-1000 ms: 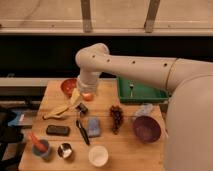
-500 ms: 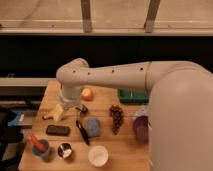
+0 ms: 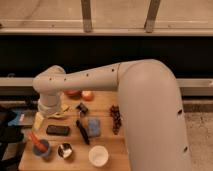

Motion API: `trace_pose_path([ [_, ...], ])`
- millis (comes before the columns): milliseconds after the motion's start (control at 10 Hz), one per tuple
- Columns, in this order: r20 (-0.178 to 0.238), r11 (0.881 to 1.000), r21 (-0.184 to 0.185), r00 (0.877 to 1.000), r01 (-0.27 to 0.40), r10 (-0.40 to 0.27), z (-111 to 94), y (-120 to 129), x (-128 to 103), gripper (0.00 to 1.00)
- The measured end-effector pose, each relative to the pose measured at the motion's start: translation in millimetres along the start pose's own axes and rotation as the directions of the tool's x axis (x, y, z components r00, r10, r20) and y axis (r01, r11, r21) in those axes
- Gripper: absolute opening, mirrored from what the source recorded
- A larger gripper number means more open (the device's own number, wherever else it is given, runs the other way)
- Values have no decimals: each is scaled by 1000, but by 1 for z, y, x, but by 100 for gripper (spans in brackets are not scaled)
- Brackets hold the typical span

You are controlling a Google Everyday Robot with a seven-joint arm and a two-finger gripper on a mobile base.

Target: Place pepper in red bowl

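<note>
Since the pepper (image 3: 35, 139) lies propped in a small blue bowl (image 3: 41, 149) at the near left corner of the table (image 3: 79, 162), the gripper (image 3: 47, 111) hangs over the left side, just beyond it — jaws spread wide with nothing in them, placed, I judge, for a pick from above. At the far edge the red bowl (image 3: 72, 93) peeks out under the arm (image 3: 90, 79), beside an orange fruit (image 3: 88, 95) — likely a short carry. A banana (image 3: 59, 114) and a flat black device (image 3: 57, 130) lie between, so the descent wants care.
</note>
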Motion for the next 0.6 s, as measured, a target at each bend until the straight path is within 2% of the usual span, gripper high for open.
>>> trace_pose_path([
  [100, 10, 1000, -5, 1000, 19, -19, 1, 8, -1, 80],
  [500, 10, 1000, -5, 1000, 22, -22, 1, 8, -1, 80],
  [600, 7, 1000, -15, 1000, 23, -23, 4, 9, -1, 80],
])
